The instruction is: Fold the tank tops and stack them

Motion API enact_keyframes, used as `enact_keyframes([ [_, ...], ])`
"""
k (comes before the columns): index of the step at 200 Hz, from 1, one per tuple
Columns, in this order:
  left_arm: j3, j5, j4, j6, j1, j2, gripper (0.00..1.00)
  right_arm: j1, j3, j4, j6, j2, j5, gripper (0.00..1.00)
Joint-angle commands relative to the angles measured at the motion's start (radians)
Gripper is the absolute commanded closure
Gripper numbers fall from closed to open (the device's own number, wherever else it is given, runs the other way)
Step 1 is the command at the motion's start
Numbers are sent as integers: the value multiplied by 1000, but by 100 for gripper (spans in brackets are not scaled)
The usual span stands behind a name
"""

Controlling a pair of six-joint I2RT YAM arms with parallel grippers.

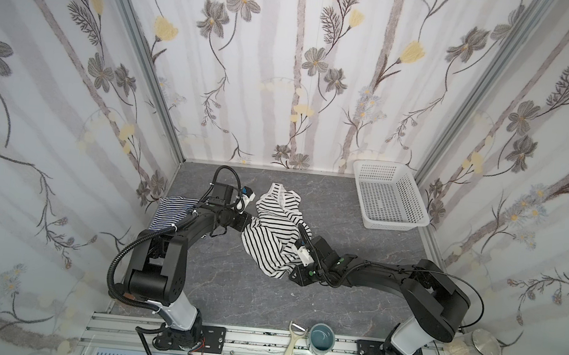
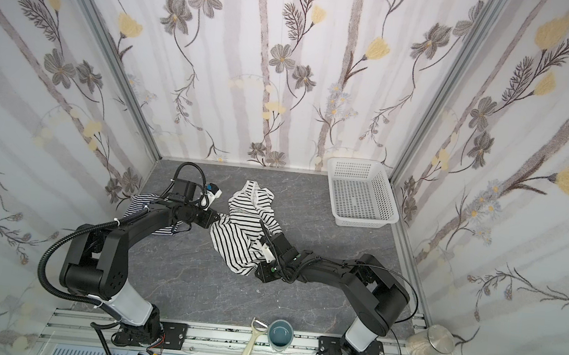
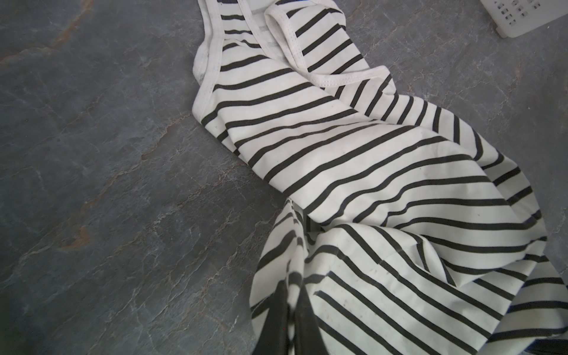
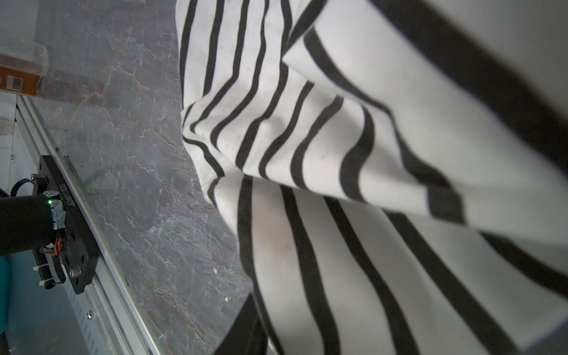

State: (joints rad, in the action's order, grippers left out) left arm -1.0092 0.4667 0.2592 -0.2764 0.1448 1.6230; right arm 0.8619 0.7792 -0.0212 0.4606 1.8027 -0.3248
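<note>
Both top views look steeply down from the 6 o'clock edge across the whole worktop (image 1: 229,287). Wrist views sit close against the black-striped top (image 3: 368,153), shared by all four views.

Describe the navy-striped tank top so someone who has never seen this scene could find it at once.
Start at the left wall of the booth, where it meets the grey tabletop. There, partly under the left arm, lies the navy-striped tank top. Its stripes are fine, dense and navy, unlike the white top at mid-table with wide-spaced black stripes.
</note>
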Motion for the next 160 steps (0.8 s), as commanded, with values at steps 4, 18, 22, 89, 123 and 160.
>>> enact_keyframes([
  [4, 2, 7, 0, 5, -5, -13, 100, 0, -12, 72, 32, -8, 34, 79],
  [18, 1, 7, 0, 5, -7, -21, 100, 0, -18, 74, 46, -20, 48, 90],
  [22, 3, 7, -1, 5, -8, -24, 100, 0, -18, 74, 50, -25, 52, 96],
  [89, -139, 41, 136, 61, -15, -81, 100, -129, -32, 76, 106, -273, -112, 100],
  [123, -254, 102, 184, 95, -43, -128, 100, -278, 43, 153, 202, -404, -320, 100],
  [160, -437, 141, 196, 159, -68, -152, 100, -462, 128, 280, 370, -477, -492, 100],
])
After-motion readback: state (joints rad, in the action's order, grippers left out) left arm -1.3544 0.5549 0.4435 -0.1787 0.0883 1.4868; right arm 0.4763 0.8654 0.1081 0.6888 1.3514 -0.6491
